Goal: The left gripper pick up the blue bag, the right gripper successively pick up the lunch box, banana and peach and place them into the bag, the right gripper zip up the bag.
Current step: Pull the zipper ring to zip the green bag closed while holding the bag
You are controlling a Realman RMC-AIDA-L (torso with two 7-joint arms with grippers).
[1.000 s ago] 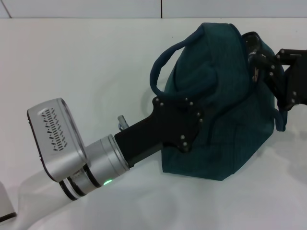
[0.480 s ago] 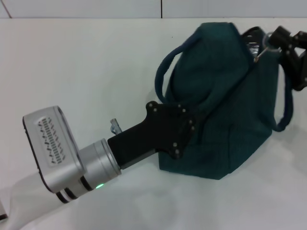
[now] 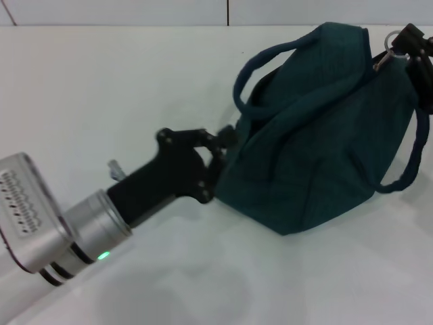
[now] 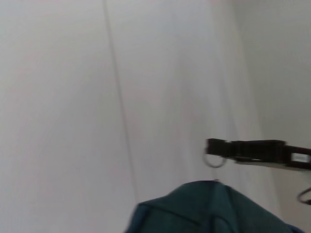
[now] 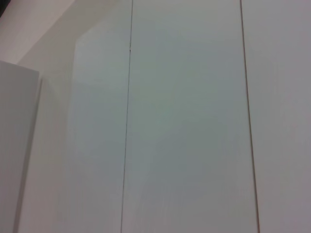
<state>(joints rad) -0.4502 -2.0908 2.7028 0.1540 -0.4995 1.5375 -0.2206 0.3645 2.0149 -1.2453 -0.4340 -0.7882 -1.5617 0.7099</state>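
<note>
soft, slumped teal fabric blue bag (image 3: 325, 128); left gripper (image 3: 220, 145), fingers closed, is beside its 9 o'clock edge. right gripper (image 3: 406, 44) pinches the metal zipper ring (image 3: 391, 42) at 1 o'clock.

Bag (image 3: 318, 135): dark teal woven cloth, matt, soft and creased; rope-like cloth handles. Zip ring (image 3: 391, 42): shiny metal. Left gripper (image 3: 220, 145): matt black plastic, wrist sleeve brushed silver metal. Counter (image 3: 101, 81): smooth, white, faintly glossy.

bag (image 3: 318, 156): dark teal | table (image 3: 101, 88): white | left gripper (image 3: 220, 152): black
</note>
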